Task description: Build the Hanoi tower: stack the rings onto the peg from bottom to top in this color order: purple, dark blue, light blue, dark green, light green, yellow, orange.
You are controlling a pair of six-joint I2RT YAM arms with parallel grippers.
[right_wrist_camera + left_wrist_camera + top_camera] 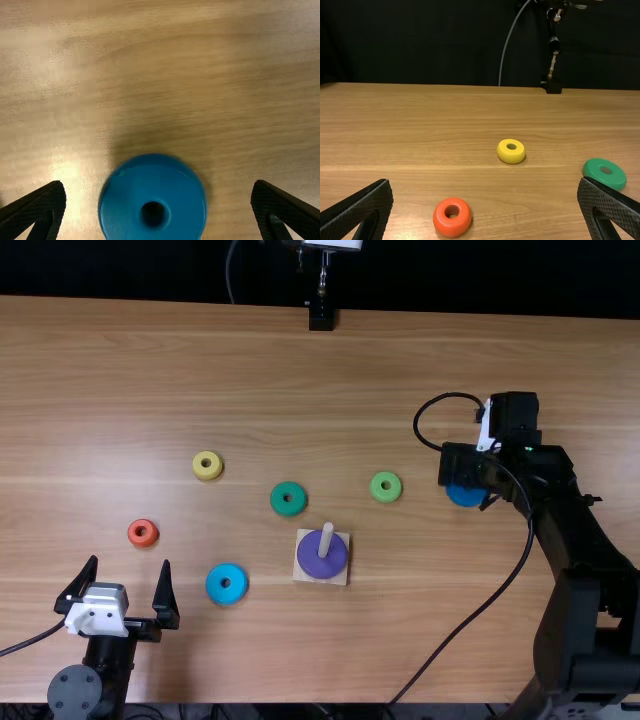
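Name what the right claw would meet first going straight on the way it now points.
Likely the dark blue ring, roughly centred under the open right claw; how far below it lies is unclear.

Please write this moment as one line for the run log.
right hand open above dark blue ring | left hand open, empty | purple ring on peg | next, probably: grasp dark blue ring

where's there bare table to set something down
Widest: beyond the yellow ring, up to the table's far edge. Another patch lies between the peg base and right arm, though a cable crosses it. Crowded: around the base, with light blue and dark green rings near, and where the right gripper hangs over the dark blue ring.
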